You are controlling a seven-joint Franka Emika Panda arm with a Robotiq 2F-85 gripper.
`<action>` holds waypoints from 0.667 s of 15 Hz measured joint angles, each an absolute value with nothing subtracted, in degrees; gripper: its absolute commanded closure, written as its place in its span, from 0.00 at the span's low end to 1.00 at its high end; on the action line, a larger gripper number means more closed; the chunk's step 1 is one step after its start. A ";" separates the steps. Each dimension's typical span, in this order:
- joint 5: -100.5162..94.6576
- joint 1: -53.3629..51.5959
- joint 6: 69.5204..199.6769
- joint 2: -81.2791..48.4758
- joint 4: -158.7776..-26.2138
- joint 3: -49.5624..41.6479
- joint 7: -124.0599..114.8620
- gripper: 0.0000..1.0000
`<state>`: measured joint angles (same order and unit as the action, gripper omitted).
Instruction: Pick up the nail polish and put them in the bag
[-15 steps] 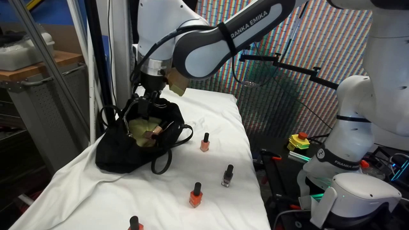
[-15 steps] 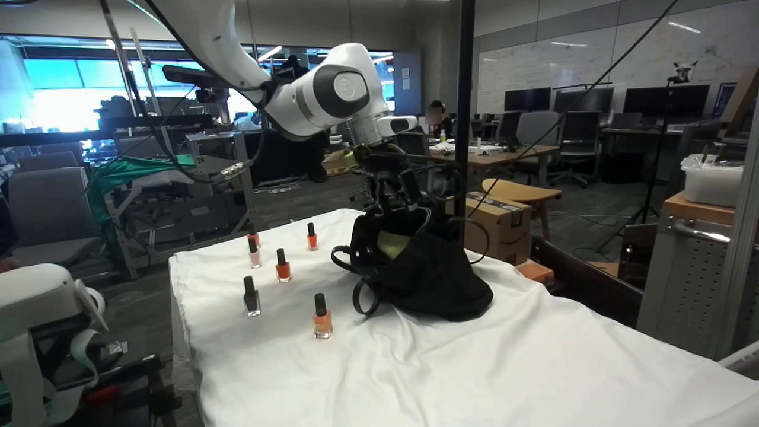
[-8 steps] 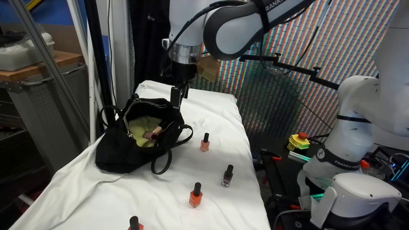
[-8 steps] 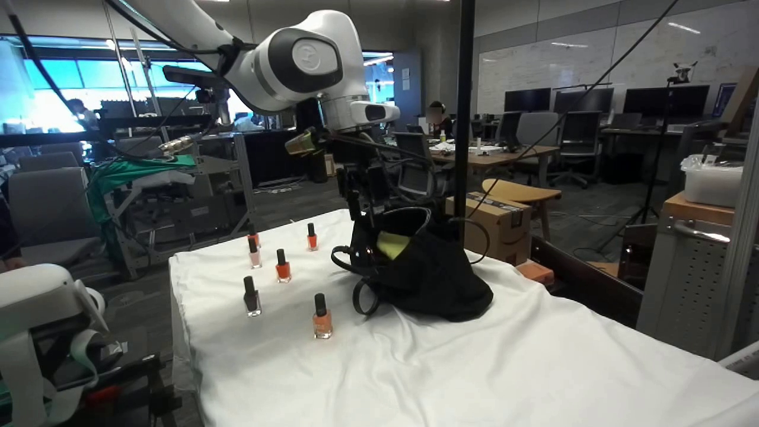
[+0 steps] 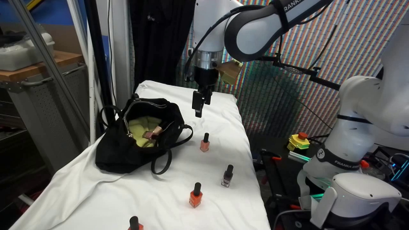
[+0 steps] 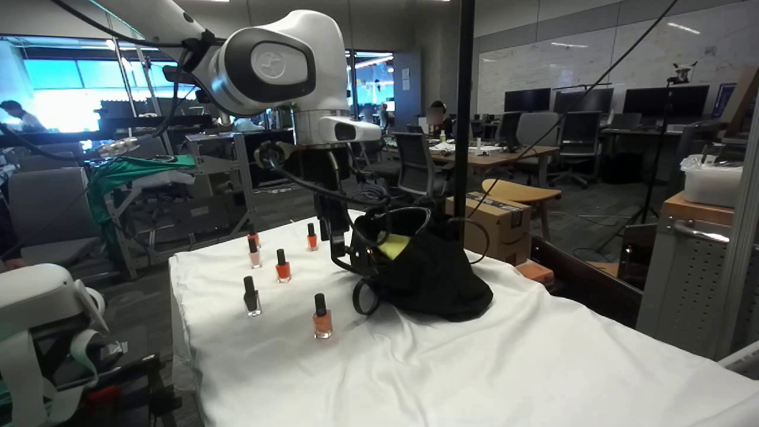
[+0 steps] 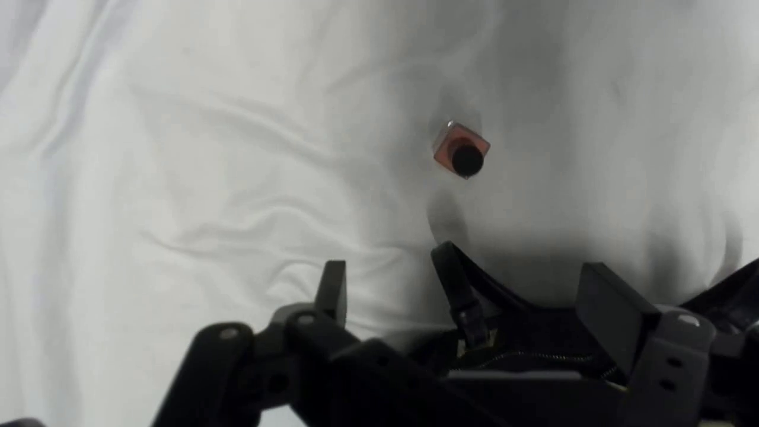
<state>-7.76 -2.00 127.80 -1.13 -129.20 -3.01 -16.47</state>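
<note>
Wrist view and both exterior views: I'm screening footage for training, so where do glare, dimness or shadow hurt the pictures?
Wrist view: dim, soft shadows on the white cloth, the pincer and bag dark with little detail, yet the nail polish bottle stands out; in an exterior view: the windows glare almost white; in both exterior views: the bag's black outside shows little fabric detail.

I work in a robotics lab, part office: past one long edge of my cloth-covered worktop (image 5: 236,210) sit a yellow emergency-stop box (image 5: 298,143) and a white headset (image 5: 364,195); farther off, beyond its edges, I see office chairs (image 6: 581,139), monitors (image 6: 526,99) and a wide whiteboard (image 6: 522,68).
</note>
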 measured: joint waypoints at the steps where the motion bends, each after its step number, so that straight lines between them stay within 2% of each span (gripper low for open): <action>1: -7.41 -1.83 128.35 -0.92 -130.54 -3.01 -17.01 0.00; 10: 0.35 -1.73 137.47 -2.75 -138.91 -2.23 -18.61 0.00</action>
<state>0.35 -1.73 137.47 -2.75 -138.91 -2.23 -18.61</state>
